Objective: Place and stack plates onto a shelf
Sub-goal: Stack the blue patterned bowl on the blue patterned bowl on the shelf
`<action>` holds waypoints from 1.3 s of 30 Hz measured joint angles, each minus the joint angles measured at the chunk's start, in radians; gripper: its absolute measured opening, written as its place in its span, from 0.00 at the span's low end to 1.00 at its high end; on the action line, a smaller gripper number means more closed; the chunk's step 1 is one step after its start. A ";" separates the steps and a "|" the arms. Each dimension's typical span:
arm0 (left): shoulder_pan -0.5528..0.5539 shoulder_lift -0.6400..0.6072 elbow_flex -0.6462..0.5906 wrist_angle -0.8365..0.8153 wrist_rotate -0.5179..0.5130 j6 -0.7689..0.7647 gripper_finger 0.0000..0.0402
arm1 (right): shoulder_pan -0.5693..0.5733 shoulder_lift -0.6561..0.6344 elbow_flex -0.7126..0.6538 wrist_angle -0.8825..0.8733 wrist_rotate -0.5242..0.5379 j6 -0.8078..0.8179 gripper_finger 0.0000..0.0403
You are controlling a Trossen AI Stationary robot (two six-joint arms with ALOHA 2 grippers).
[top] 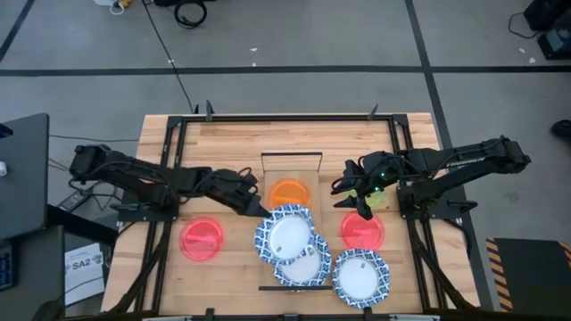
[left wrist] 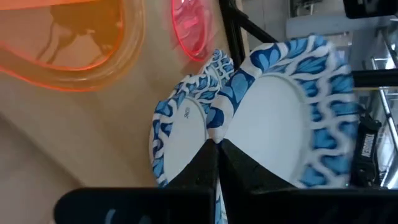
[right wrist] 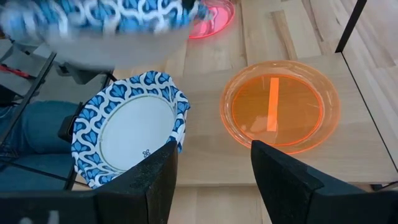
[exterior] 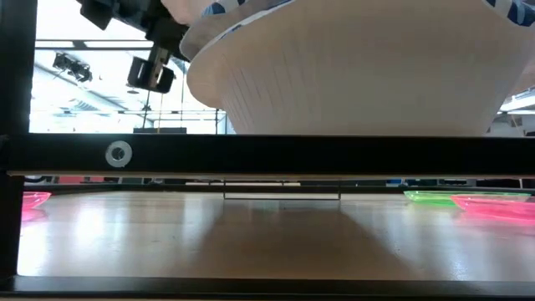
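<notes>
Worktop (top: 223, 134) planks are carrying everything. Running down the middle is the shelf (top: 291, 165), and an orange plate (top: 289, 192) is lying on it, toward its far end. Nearer the front, three blue-rimmed plates are clustering: a lifted plate (top: 284, 234) overlapping a second plate (top: 305, 264), and a third plate (top: 361, 275) lying just beside them to the right. One red plate (top: 202, 239) is resting on the left side of the worktop, and another pink plate (top: 362, 230) on the right, with a green plate (top: 377, 198) partly hidden beside it under the right arm.

Reaching in from the left, the left pincer (top: 259, 208) is gripping the rim of the lifted plate (left wrist: 292, 118), its fingers (left wrist: 205, 165) closed together on the edge; the low view shows that plate's pale underside (exterior: 359, 67) raised above the worktop. The right pincer (right wrist: 211, 165) is hovering near the orange plate (right wrist: 280, 106), its fingers (right wrist: 283, 171) spread apart and holding nothing.
</notes>
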 joint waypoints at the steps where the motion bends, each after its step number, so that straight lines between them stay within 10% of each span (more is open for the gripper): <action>1: -0.004 0.016 0.000 0.018 0.000 -0.006 0.03 | 0.000 0.000 0.000 0.000 0.000 0.000 0.52; 39: -0.084 0.184 -0.001 0.129 -0.050 -0.105 0.03 | 0.000 0.000 0.000 0.000 0.000 0.000 0.52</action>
